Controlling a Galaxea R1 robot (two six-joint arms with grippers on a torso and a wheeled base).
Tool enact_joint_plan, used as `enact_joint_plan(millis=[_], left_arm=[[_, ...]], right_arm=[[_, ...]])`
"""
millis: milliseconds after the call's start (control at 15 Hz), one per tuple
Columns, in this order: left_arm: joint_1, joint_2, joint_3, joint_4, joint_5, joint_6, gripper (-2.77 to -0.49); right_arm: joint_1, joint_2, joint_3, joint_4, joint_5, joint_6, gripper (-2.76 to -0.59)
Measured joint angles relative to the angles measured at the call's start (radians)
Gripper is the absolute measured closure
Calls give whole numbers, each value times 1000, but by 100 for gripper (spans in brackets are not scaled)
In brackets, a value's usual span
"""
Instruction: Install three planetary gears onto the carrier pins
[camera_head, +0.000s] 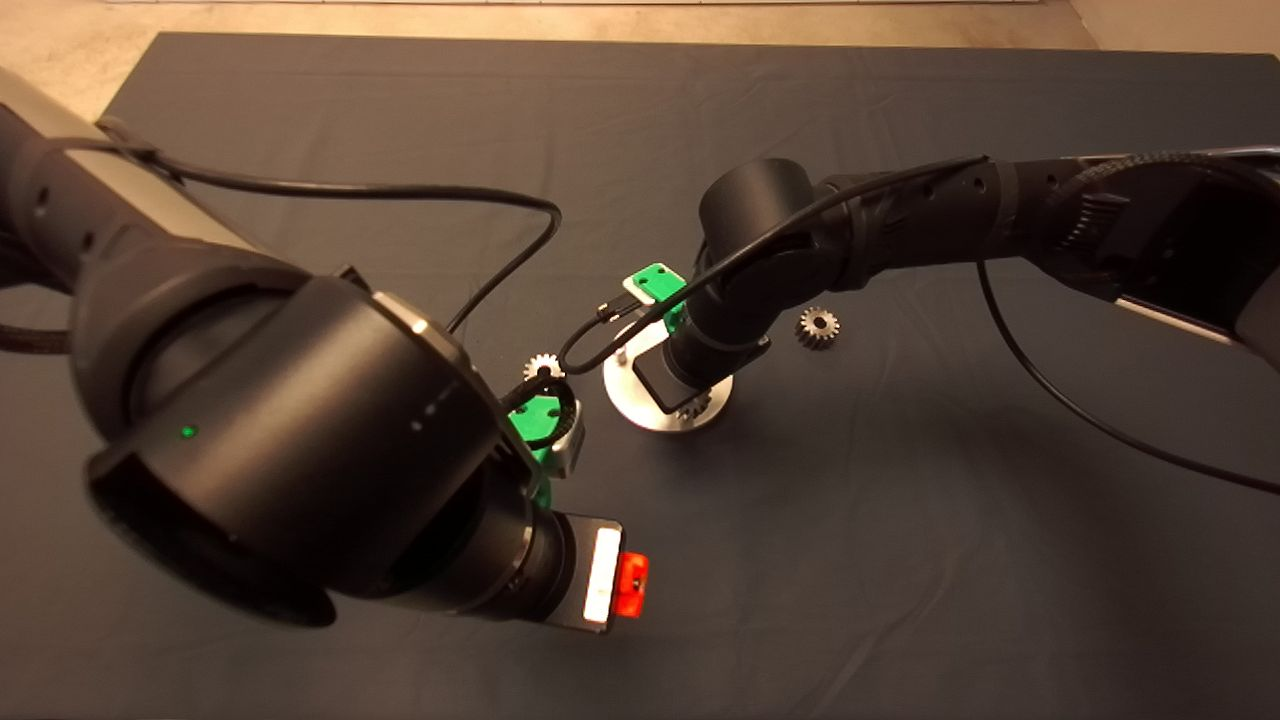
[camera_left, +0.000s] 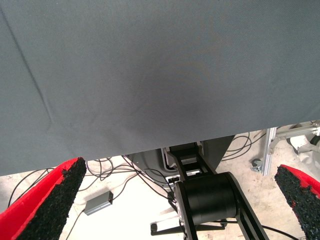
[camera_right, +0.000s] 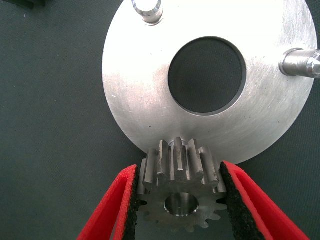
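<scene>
The silver disc (camera_right: 140, 100) lies on the mat's middle (camera_head: 640, 405). Two bare carrier pins (camera_right: 148, 10) (camera_right: 300, 62) stand on it. My right gripper (camera_right: 178, 169) is shut on one planetary gear (camera_right: 180, 192) at the disc's rim, pads pressed on its teeth from both sides. I cannot tell whether a pin sits under its bore. A second gear (camera_head: 818, 327) lies on the mat right of the disc. A third gear (camera_head: 543, 368) lies left of it, partly behind a cable. My left gripper (camera_left: 181, 167) is open and holds nothing, near the mat's front (camera_head: 628, 585).
The left arm's bulky housing (camera_head: 280, 450) fills the left foreground of the head view. Black cables (camera_head: 480, 200) loop over the mat near the disc. The left wrist view shows the mat's edge (camera_left: 150, 147) and the floor with cables beyond it.
</scene>
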Motion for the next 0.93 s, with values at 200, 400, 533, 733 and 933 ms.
enact_joint_plan(millis=[200,400,533,733,933], left_arm=[[0,0,0,0,0,0,-277],[0,0,0,0,0,0,-277],[0,0,0,0,0,0,-277],[0,0,0,0,0,0,-277],[0,0,0,0,0,0,-277]], right_arm=[[-3,0,0,0,0,0,-110],[-16,0,0,0,0,0,-110],[-21,0,1,0,-1,0,-110],[-21,0,1,0,-1,0,-110],[-21,0,1,0,-1,-1,-110]])
